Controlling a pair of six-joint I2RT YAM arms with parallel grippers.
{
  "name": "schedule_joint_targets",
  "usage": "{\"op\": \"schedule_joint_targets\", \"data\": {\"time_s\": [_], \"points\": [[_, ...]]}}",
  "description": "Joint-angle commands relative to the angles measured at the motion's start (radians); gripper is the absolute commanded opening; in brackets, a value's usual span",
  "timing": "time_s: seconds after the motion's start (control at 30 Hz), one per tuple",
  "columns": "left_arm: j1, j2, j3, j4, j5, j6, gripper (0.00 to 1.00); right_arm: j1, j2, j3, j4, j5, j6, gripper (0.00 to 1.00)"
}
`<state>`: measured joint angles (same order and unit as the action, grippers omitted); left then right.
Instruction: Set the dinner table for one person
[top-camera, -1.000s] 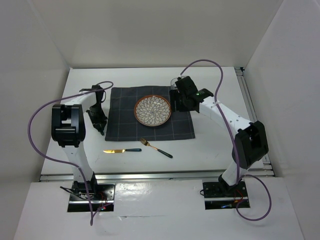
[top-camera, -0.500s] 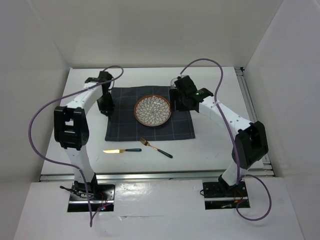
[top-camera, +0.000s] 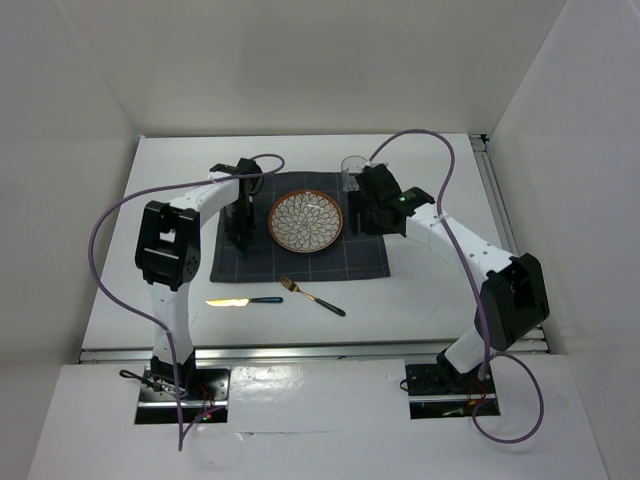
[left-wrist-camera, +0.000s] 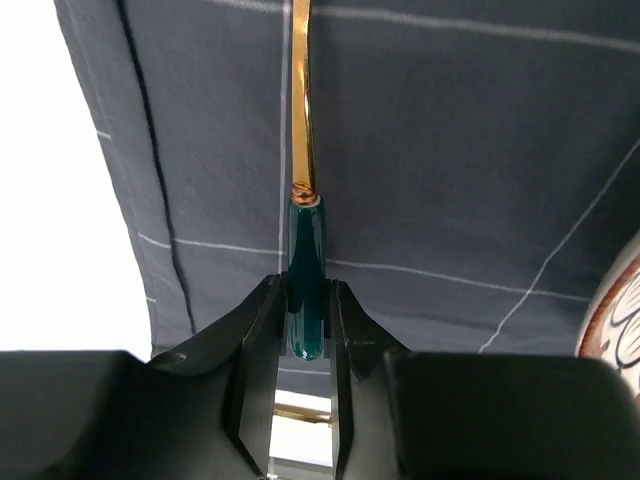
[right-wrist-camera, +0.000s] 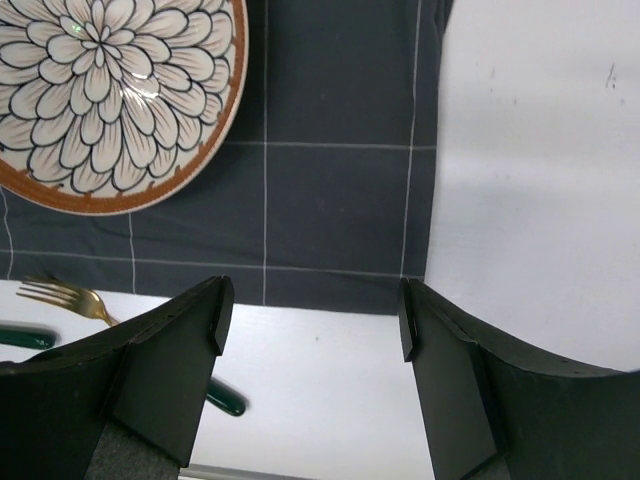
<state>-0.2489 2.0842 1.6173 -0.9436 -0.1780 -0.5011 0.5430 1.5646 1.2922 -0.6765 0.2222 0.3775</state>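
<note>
The dinner table (top-camera: 430, 290) is a white top with a dark grey checked placemat (top-camera: 300, 262) on it. A flower-patterned plate (top-camera: 306, 220) sits on the mat and also shows in the right wrist view (right-wrist-camera: 110, 90). My left gripper (top-camera: 238, 215) is over the mat's left part, left of the plate. It is shut (left-wrist-camera: 305, 290) on the green handle of a gold utensil (left-wrist-camera: 302, 120) whose head is out of view. My right gripper (top-camera: 363, 215) is open and empty (right-wrist-camera: 315, 315) over the mat's right edge. A clear glass (top-camera: 351, 172) stands just behind it.
A gold knife (top-camera: 243, 301) and a gold fork (top-camera: 312, 295), both green-handled, lie on the table in front of the mat. The fork's tines (right-wrist-camera: 50, 290) show in the right wrist view. White walls enclose the table, with a metal rail (top-camera: 505, 215) at the right.
My left gripper has swung right with the utensil, from beside the mat's left edge to over the mat. My right gripper has moved only a little and is still open.
</note>
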Motion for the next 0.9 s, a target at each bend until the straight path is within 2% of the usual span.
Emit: {"op": "schedule_joint_targets", "data": {"time_s": [0.0,0.13,0.33,0.53,0.7,0.77,0.87], "points": [[-0.030,-0.047,0.012,-0.024,-0.012,-0.004,0.00,0.002,-0.073,-0.037,-0.018,0.019,0.021,0.78],[-0.124,-0.145,0.059,-0.083,-0.012,-0.030,0.00,-0.041,-0.138,-0.082,-0.018,0.005,0.058,0.78],[-0.334,-0.139,0.217,-0.083,0.159,-0.230,0.00,-0.195,-0.290,-0.174,0.009,-0.086,0.089,0.80],[-0.447,0.026,0.348,0.034,0.285,-0.422,0.00,-0.311,-0.434,-0.195,-0.021,-0.095,0.098,0.80],[-0.472,0.170,0.464,0.080,0.285,-0.459,0.00,-0.356,-0.495,-0.205,-0.044,-0.104,0.098,0.80],[-0.472,0.252,0.548,0.059,0.295,-0.459,0.00,-0.367,-0.509,-0.205,-0.061,-0.104,0.089,0.80],[-0.472,0.315,0.598,0.046,0.295,-0.459,0.00,-0.367,-0.520,-0.205,-0.083,-0.104,0.089,0.80]]}}
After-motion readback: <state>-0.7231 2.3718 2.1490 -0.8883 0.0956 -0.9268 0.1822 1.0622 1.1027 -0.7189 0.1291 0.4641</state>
